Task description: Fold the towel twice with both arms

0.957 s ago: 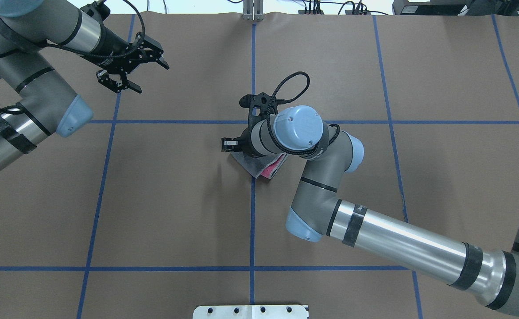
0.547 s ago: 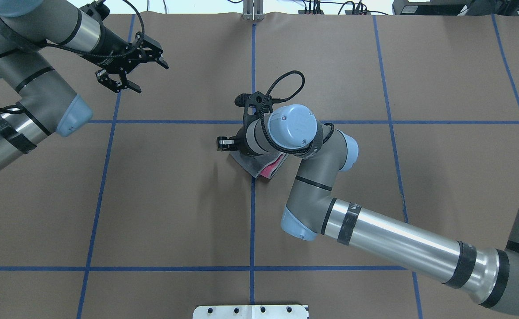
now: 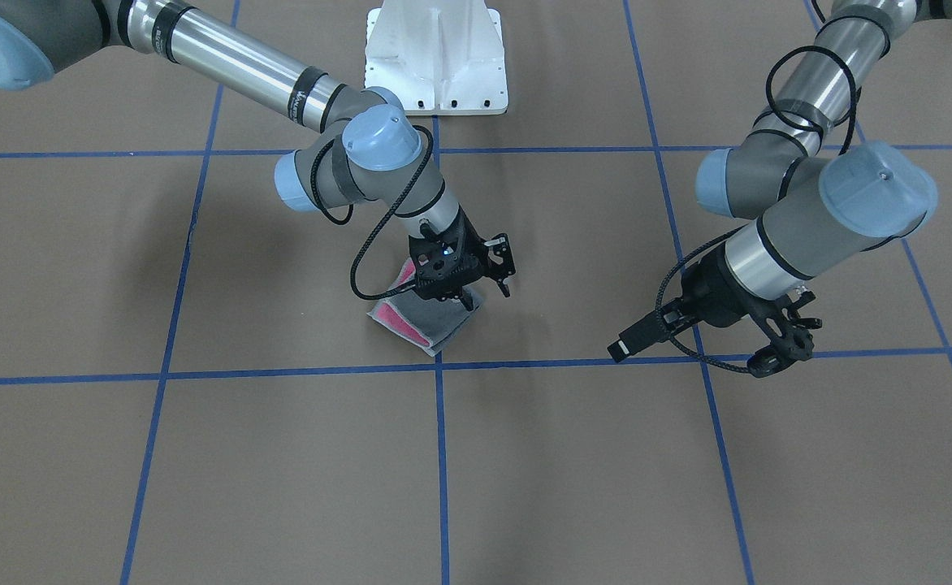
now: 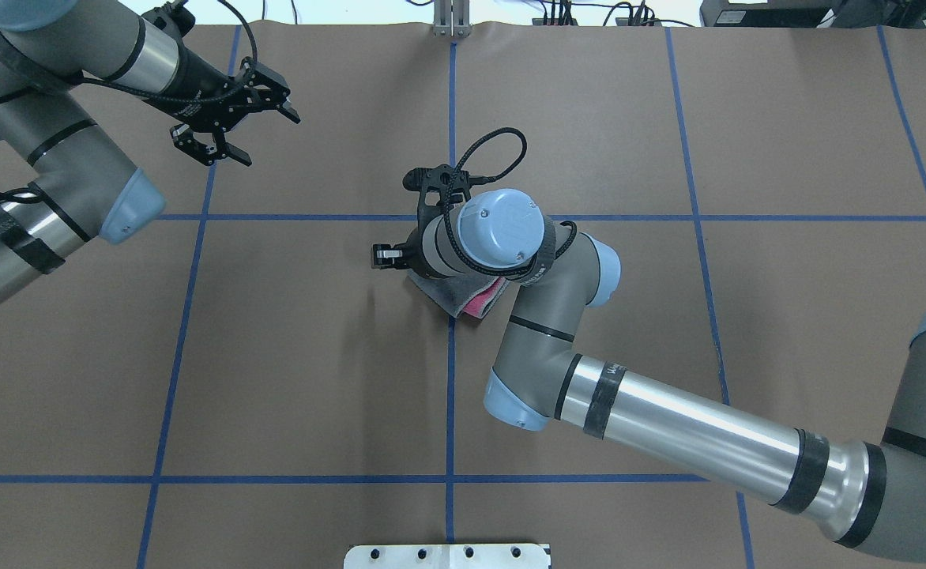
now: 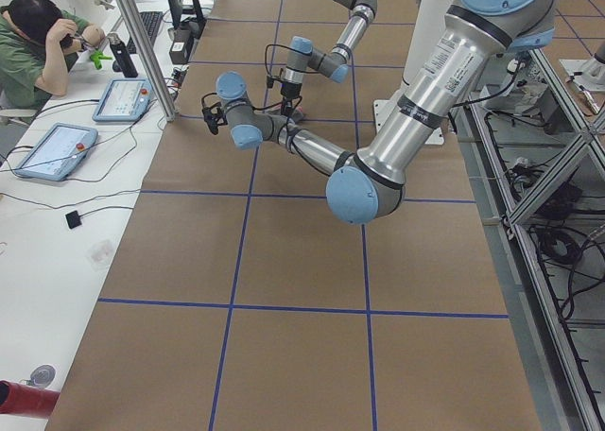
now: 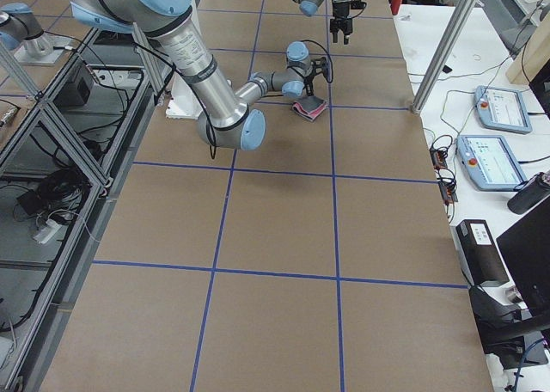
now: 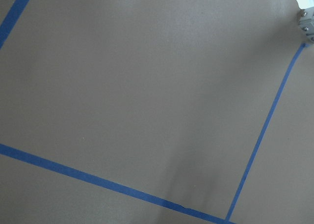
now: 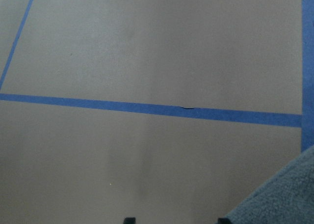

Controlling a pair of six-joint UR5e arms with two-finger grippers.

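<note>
The towel (image 4: 463, 298) lies folded small at the table's middle, dark grey face up with a pink layer showing at one edge; it also shows in the front view (image 3: 426, 323) and the right side view (image 6: 309, 108). My right gripper (image 3: 486, 294) is open and empty, hovering low over the towel's edge on the robot's left side. In the right wrist view only a grey towel corner (image 8: 279, 199) shows at the bottom right, beside the spread fingertips (image 8: 128, 220). My left gripper (image 4: 272, 141) is open and empty, raised at the far left, well away from the towel; it also shows in the front view (image 3: 793, 341).
Blue tape lines (image 4: 450, 395) divide the brown paper-covered table into squares. The white pedestal base (image 3: 435, 57) stands at the robot's edge. Beyond the far edge is a desk with tablets (image 5: 123, 98) and a seated operator (image 5: 38, 43).
My right arm's wrist has slid toward the robot's left, carrying the gripper from over the towel toward its left edge. The towel and the left arm have stayed in place.
</note>
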